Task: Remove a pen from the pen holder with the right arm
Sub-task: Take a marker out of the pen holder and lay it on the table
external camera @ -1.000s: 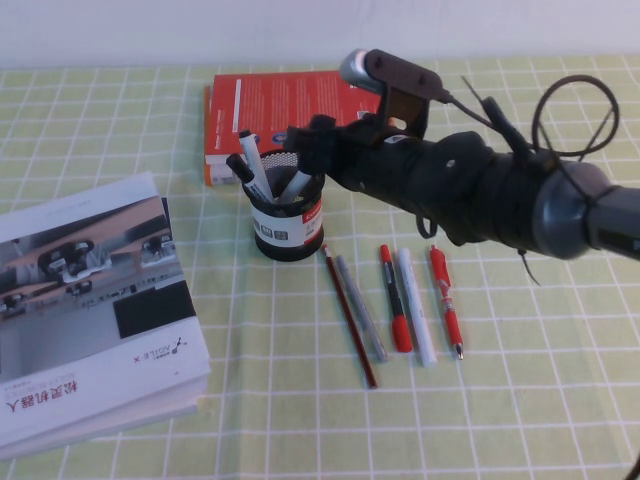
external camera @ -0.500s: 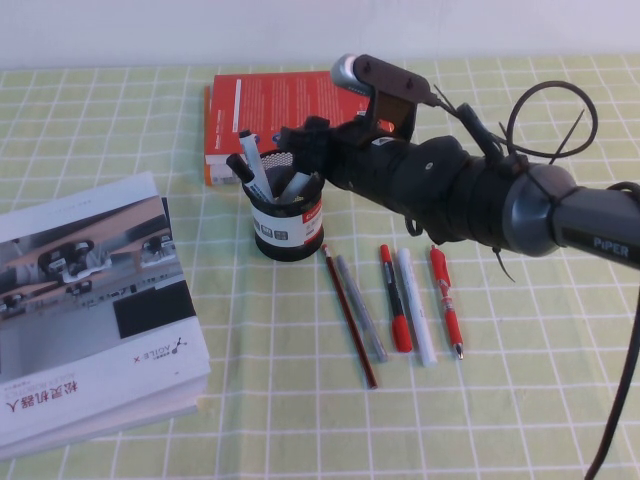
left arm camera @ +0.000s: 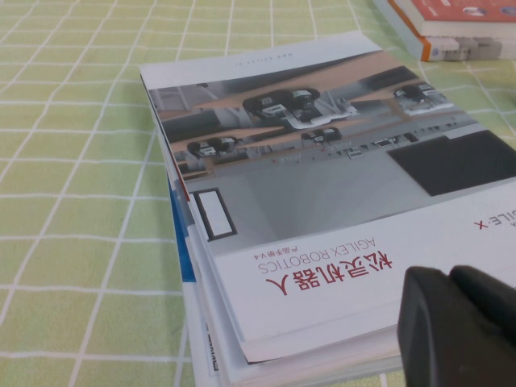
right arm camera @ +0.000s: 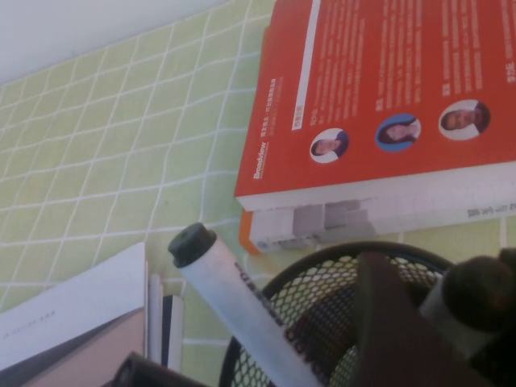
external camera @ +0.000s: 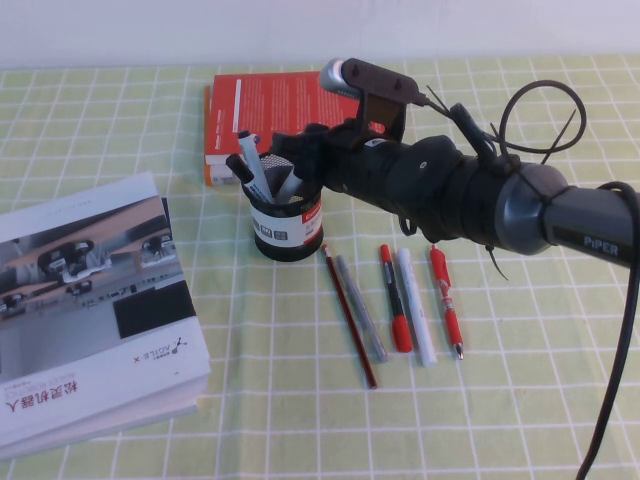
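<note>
A black mesh pen holder (external camera: 287, 225) stands on the green checked cloth with markers (external camera: 250, 165) sticking out of it. My right gripper (external camera: 300, 152) reaches in over its rim from the right. In the right wrist view the holder (right arm camera: 322, 290) lies just below. One dark finger (right arm camera: 395, 322) stands beside a black-capped marker (right arm camera: 476, 290), which sits between the jaws. The jaws are still apart, and I see no firm clamp. A second white marker (right arm camera: 234, 302) leans off to the side. My left gripper (left arm camera: 451, 322) is off to the side of the booklet stack (left arm camera: 322, 201).
A red book (external camera: 280, 105) lies just behind the holder. The thick booklet stack (external camera: 90, 300) fills the left side. Several pens and a pencil (external camera: 400, 300) lie in a row on the cloth, in front of and right of the holder, under my right arm.
My right gripper has crept left and slightly down over the holder, and its jaws have narrowed around the black-capped marker. The pens and holder have not moved.
</note>
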### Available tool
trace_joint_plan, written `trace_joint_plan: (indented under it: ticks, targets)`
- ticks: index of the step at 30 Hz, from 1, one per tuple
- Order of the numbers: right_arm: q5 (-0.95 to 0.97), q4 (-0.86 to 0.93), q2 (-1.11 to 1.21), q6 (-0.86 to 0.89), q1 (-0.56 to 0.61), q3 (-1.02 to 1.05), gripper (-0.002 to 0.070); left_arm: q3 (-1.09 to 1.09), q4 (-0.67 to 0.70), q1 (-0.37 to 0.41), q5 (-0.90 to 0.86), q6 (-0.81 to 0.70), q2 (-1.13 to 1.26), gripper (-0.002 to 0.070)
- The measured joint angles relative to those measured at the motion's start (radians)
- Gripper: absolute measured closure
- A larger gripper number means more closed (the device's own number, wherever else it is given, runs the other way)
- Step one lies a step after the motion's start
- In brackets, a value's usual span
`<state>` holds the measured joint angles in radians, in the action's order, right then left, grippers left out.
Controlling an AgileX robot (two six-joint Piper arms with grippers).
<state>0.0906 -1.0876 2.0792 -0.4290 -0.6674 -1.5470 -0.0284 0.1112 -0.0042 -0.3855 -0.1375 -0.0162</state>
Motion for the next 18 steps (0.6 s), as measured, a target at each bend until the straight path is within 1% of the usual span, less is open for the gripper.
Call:
trace_joint_plan:
  ticks: [6,8,18]
  targets:
    - [0.0,0.0,0.0,-0.01,0.0,0.0,0.0536,0.0,0.0,0.0,0.0,0.0,0.0,0.068]
    - [0.0,0.0,0.0,-0.034,0.0,0.0,0.0555,0.0,0.0,0.0,0.0,0.0,0.0,0.068]
    - [0.0,0.0,-0.02,-0.149,0.0,0.0,0.0555,0.0,0.0,0.0,0.0,0.0,0.0,0.068]
